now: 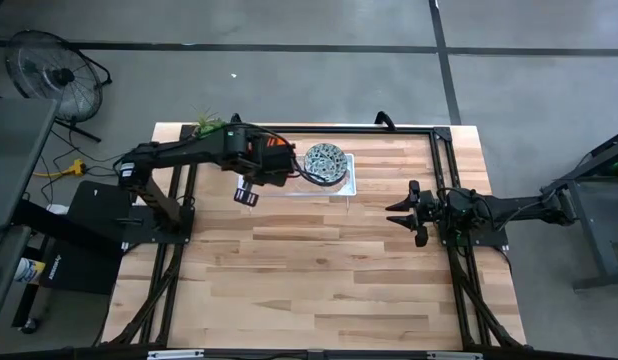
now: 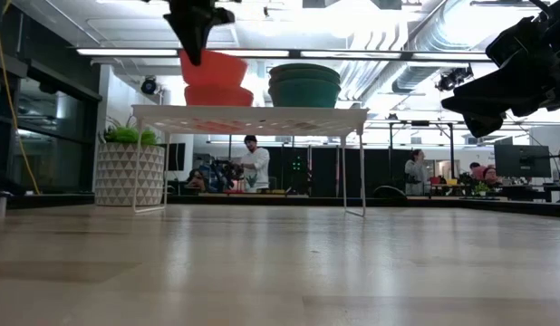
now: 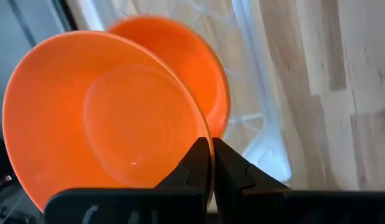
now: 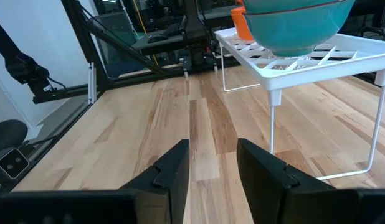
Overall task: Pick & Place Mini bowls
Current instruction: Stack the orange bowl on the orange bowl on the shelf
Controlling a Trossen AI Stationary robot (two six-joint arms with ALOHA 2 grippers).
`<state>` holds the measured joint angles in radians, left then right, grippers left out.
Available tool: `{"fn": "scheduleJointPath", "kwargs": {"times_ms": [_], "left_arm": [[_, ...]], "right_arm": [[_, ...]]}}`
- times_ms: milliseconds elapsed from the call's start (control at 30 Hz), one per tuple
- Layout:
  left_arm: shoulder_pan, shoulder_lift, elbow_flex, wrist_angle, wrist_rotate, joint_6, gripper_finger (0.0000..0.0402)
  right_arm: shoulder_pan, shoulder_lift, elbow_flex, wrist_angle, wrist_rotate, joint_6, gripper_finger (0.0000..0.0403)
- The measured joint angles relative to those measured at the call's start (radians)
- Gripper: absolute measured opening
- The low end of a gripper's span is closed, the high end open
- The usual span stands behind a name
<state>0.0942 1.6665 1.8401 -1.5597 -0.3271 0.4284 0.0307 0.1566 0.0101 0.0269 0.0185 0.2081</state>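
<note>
The left gripper (image 3: 211,163) pinches the rim of the top orange bowl (image 3: 105,118), hiding the stack below. The right gripper (image 4: 212,163) waits open, well apart from the wire rack (image 4: 304,59).

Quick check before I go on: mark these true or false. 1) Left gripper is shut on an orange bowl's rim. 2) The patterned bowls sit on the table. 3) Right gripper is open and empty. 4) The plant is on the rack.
1) True: the left gripper pinches the orange bowl by its rim.
2) False: the patterned bowls are stacked on the rack.
3) True: the right gripper holds nothing.
4) False: the plant stands on the table beside the rack.
</note>
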Motion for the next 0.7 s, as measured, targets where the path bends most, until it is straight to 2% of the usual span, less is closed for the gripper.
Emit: {"fn": "scheduleJointPath", "kwargs": {"times_ms": [367, 700], "left_arm": [[-0.003, -0.054, -0.064, 0.070, -0.016, -0.014, 0.0000], [-0.003, -0.052, -0.118, 0.106, -0.003, -0.014, 0.0000]], "right_arm": [[0.000, 0.000, 0.000, 0.000, 0.000, 0.000, 0.0122], [0.000, 0.000, 0.000, 0.000, 0.000, 0.000, 0.0122]]}}
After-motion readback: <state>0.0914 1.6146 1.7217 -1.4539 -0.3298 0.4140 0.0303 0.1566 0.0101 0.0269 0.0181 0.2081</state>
